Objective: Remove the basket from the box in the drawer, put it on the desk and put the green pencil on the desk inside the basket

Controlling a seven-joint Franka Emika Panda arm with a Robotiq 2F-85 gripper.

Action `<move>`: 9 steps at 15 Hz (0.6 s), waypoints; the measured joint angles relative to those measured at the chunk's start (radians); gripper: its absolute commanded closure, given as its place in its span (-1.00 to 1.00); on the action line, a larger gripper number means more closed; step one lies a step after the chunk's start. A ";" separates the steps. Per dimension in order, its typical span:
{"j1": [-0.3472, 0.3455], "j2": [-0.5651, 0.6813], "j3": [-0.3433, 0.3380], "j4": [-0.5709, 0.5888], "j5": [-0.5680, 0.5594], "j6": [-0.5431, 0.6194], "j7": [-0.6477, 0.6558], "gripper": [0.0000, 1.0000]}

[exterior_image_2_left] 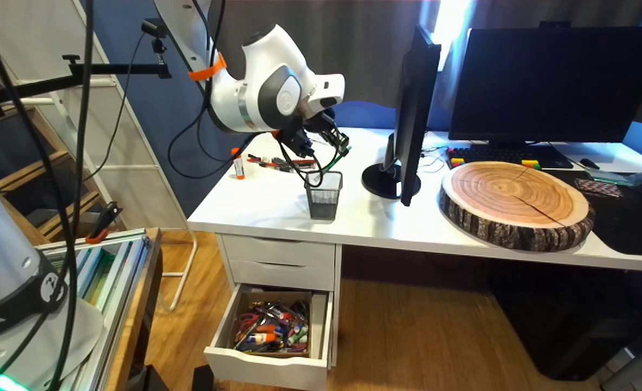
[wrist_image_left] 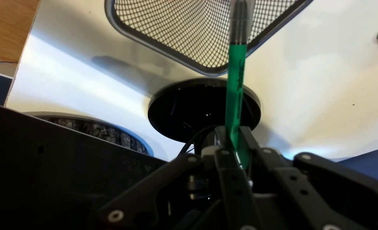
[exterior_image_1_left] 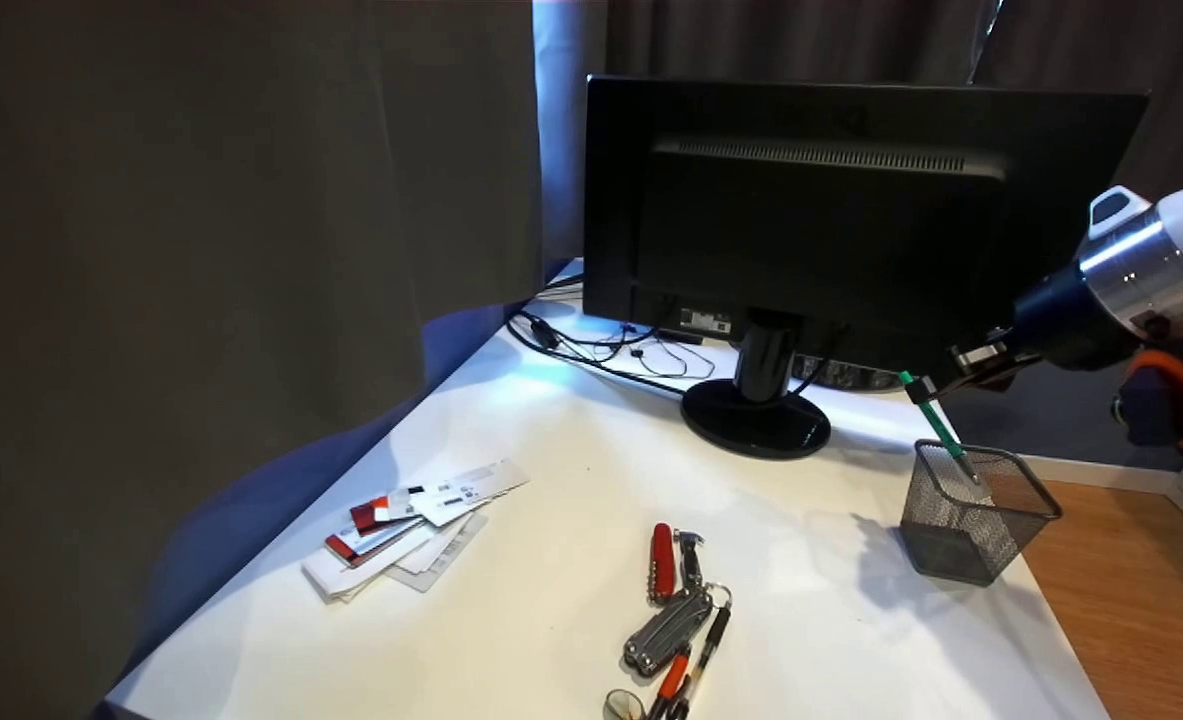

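The dark mesh basket [exterior_image_1_left: 956,545] stands upright on the white desk [exterior_image_1_left: 551,480] near its edge. It also shows in an exterior view [exterior_image_2_left: 323,209] and, in part, at the top of the wrist view [wrist_image_left: 176,36]. My gripper [exterior_image_1_left: 923,390] is above the basket on the monitor's side. In the wrist view its fingers [wrist_image_left: 234,135] are shut on the upper part of the green pencil [wrist_image_left: 235,80]. The pencil [exterior_image_1_left: 936,420] is tilted, its clear and grey lower end pointing down over the basket's opening. In an exterior view the pencil's top [exterior_image_2_left: 348,151] shows beside the fingers.
A monitor [exterior_image_1_left: 851,220] on a round black foot [exterior_image_1_left: 756,435] stands close behind the basket. Red-handled tools and pens [exterior_image_1_left: 671,620] and a pile of cards [exterior_image_1_left: 401,530] lie on the desk. A drawer [exterior_image_2_left: 269,364] with a box of pens stands open below. A wood slab [exterior_image_2_left: 516,195] lies beyond the monitor.
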 measured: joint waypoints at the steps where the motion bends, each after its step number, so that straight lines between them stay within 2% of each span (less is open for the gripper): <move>1: 0.000 0.012 0.000 0.006 0.000 0.005 0.000 0.45; 2: 0.000 0.023 0.000 0.011 0.000 0.009 0.000 0.25; 6: -0.025 0.035 0.069 0.011 0.221 0.014 -0.197 -0.25; 9: -0.017 0.035 0.067 0.011 0.230 0.017 -0.209 -0.66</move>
